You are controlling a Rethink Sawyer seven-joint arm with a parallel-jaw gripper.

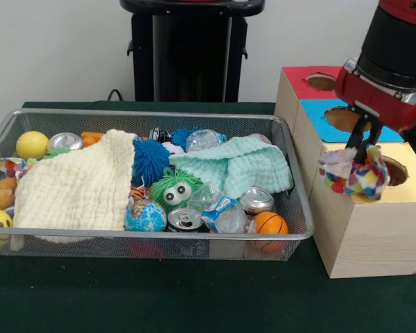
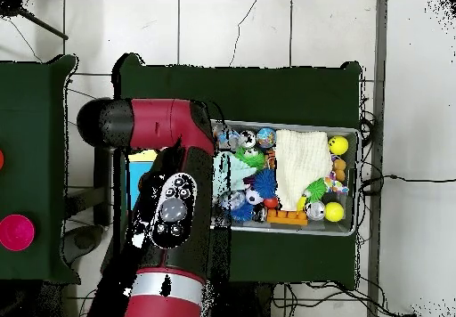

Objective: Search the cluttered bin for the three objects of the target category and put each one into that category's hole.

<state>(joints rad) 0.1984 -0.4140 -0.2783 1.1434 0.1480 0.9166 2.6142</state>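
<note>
- From the front, the gripper [image 1: 364,154] hangs over the wooden box [image 1: 364,229], its fingers pinched on crumpled paper of many colours.
- The paper dangles above the box's yellow top, just beside the yellow section's hole [image 1: 395,171].
- The box's blue hole [image 1: 343,118] and red hole [image 1: 321,82] lie farther back.
- From above, the arm [image 2: 174,211] covers most of the box, and the gripper and paper completely.
- The front view shows the bin [image 1: 145,239] holding a cream cloth [image 1: 76,187], mint cloth [image 1: 239,166], green googly-eyed toy [image 1: 175,191], globe ball [image 1: 145,216], basketball [image 1: 270,223], cans and crumpled plastic.
- Only the overhead view shows a pink disc [image 2: 16,231] on a side table.
- I can read no writing anywhere.
</note>
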